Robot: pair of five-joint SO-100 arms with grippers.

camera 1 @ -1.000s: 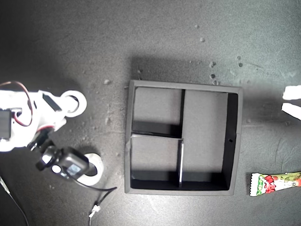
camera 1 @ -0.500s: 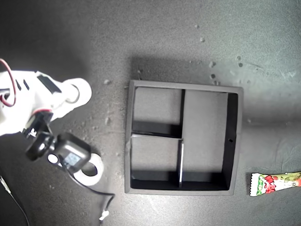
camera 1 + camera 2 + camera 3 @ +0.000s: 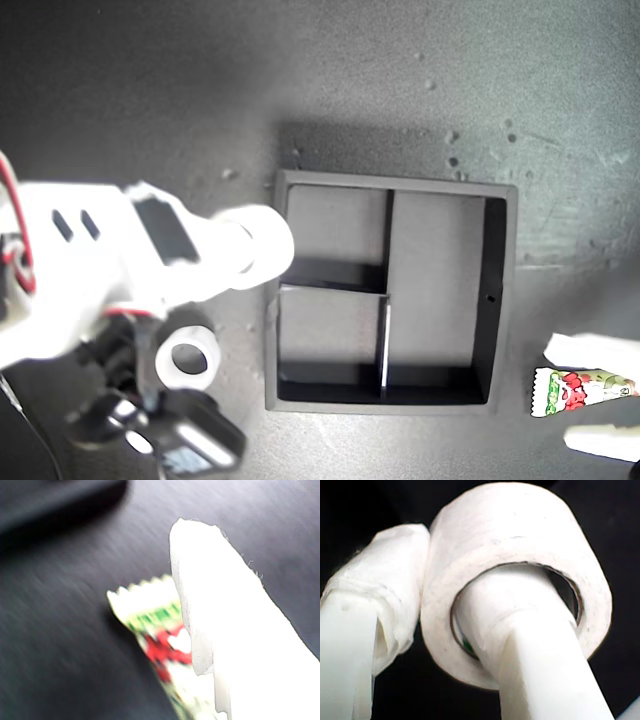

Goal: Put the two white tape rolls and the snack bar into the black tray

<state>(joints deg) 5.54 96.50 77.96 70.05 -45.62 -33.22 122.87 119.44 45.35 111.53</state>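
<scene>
White tape roll (image 3: pixel 520 575) is pinched in my second gripper (image 3: pixel 435 645). My first gripper (image 3: pixel 590 395) looks open around the snack bar (image 3: pixel 585 388).

We see a matt black tray (image 3: pixel 498 300) on a dull, speckled desk (image 3: pixel 400 90). The bar (image 3: pixel 585 388) wears a glossy printed wrapper. Our held roll (image 3: pixel 520 540) looks like rough, fibrous white paper.
</scene>
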